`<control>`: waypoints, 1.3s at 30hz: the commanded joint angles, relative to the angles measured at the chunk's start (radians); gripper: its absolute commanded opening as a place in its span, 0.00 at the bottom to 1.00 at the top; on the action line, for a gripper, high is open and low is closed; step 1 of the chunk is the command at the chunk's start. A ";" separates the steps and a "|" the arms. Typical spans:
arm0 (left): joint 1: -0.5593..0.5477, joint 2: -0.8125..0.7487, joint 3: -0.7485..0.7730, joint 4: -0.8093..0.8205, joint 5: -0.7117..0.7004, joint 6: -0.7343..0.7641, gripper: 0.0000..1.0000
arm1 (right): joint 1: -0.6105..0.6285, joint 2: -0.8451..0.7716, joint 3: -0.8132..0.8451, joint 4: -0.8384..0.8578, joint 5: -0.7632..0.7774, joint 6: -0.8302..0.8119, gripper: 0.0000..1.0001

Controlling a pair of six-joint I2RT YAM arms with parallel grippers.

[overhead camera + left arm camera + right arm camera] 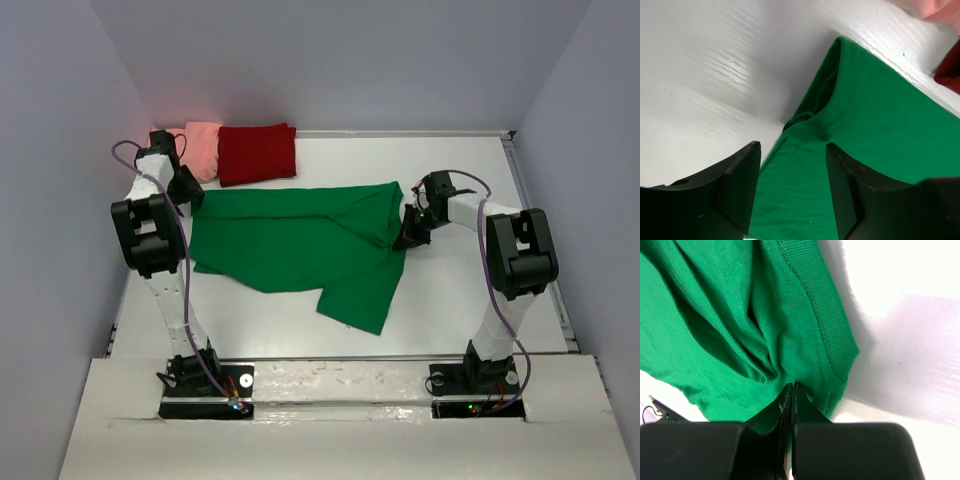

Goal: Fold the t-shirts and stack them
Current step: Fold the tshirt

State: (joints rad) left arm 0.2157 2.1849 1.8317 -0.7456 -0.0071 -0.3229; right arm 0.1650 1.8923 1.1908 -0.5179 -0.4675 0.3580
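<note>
At the right of the surface (460, 180), your right jaws are pinching the limp green shirt's (300, 240) ribbed edge; your left jaws are gaping over its far-left hem.

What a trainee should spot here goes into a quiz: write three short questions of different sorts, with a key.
1. True or false: the right gripper is shut on an edge of the green t-shirt.
2. Which t-shirts lie folded at the far edge of the table? A. only the green t-shirt. B. the salmon-pink t-shirt and the dark red t-shirt. C. all three.
3. Fill in: the left gripper hangs over the green t-shirt with its jaws ____.

Key: 1 true; 2 B; 3 open.
</note>
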 commanded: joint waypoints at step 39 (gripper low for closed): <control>-0.325 0.022 0.023 0.052 0.145 -0.031 0.64 | 0.102 0.499 0.920 -0.168 -0.223 -0.071 0.54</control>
State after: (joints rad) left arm -0.0986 2.2063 1.8721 -0.7010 0.1379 -0.3649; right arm 0.2569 2.3920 2.0270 -0.6613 -0.6594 0.3058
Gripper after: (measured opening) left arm 0.643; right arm 0.543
